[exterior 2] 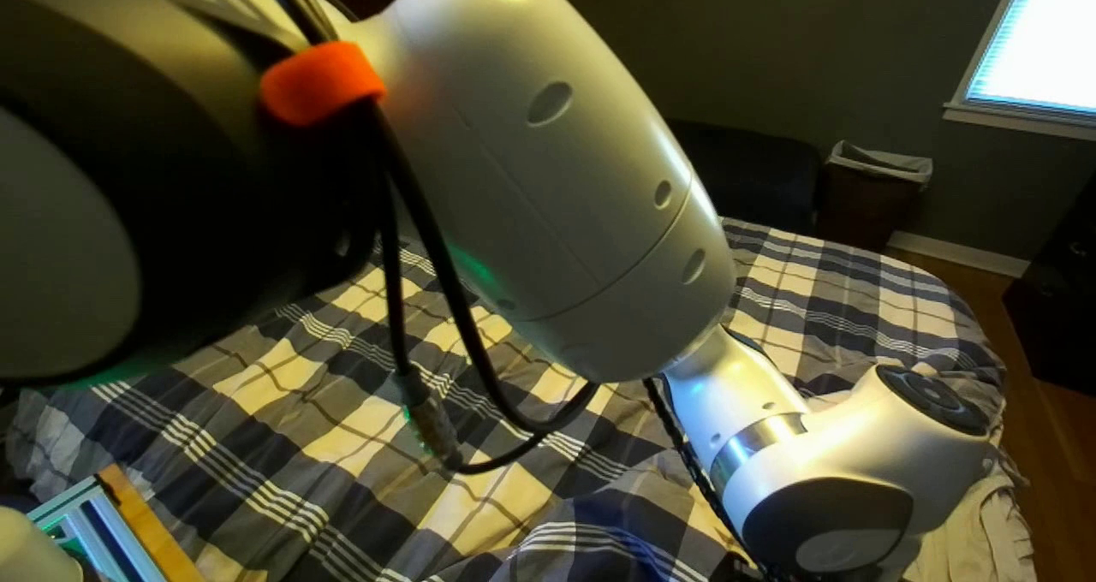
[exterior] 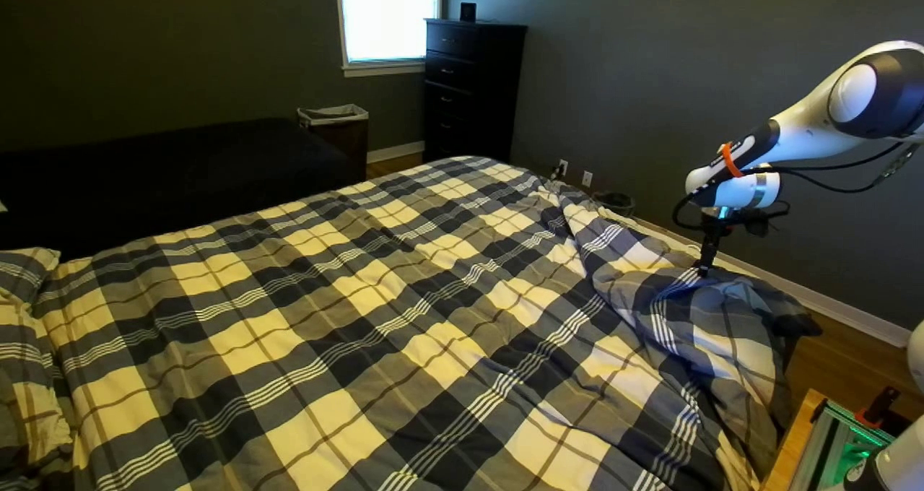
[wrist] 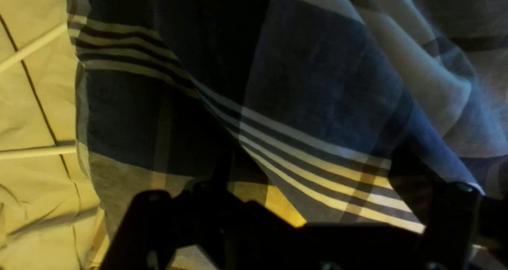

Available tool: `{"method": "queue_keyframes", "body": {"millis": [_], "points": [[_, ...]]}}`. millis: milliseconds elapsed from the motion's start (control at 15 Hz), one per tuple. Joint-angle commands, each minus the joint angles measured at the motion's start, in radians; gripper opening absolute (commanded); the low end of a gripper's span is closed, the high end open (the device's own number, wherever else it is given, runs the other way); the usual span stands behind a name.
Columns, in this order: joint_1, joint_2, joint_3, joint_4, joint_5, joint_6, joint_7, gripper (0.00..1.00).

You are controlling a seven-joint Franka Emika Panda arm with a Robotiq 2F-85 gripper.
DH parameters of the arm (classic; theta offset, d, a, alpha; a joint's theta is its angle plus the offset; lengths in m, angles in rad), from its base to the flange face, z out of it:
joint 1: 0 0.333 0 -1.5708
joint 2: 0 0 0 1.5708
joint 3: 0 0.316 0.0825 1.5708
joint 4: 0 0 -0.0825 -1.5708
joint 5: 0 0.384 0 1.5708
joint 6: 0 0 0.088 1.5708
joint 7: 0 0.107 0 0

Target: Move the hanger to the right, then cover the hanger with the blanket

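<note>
Over the blanket (exterior: 404,318) near the hanger (wrist: 37,152), end effector (exterior: 704,266) jaws wide apart, contact unclear.

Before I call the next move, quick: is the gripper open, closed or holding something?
Gripper: open, holding nothing; whether it touches the blanket can't be told.

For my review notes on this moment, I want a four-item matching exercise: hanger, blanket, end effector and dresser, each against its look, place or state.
Column one
1. hanger
2. blanket
3. end effector
4. dresser

Column two
A. dark, standing by the window
B. jaws apart
C. thin and pale, only partly covered
D. checked, rumpled into folds

Right pairs: 1-C; 2-D; 3-B; 4-A
</note>
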Motion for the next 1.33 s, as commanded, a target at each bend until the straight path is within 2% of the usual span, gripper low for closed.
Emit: {"method": "queue_keyframes", "body": {"millis": [0, 67, 133, 200, 333, 600, 800, 933, 1267], "points": [[0.025, 0.039, -0.001, -0.005, -0.045, 0.030, -0.134, 1.00], [0.034, 0.048, -0.003, -0.002, -0.055, 0.030, -0.169, 1.00], [0.045, 0.058, -0.007, 0.000, -0.061, 0.036, -0.193, 0.75], [0.054, 0.067, -0.012, 0.002, -0.066, 0.041, -0.211, 0.74], [0.070, 0.070, -0.029, 0.002, -0.068, 0.051, -0.216, 0.58], [0.079, 0.051, -0.075, -0.002, -0.047, 0.059, -0.151, 0.27], [0.082, 0.039, -0.128, 0.001, -0.032, 0.052, -0.024, 0.04], [0.071, 0.029, -0.151, 0.002, -0.028, 0.046, 0.052, 0.00], [0.044, 0.021, -0.177, 0.025, 0.002, 0.028, 0.256, 0.00]]}}
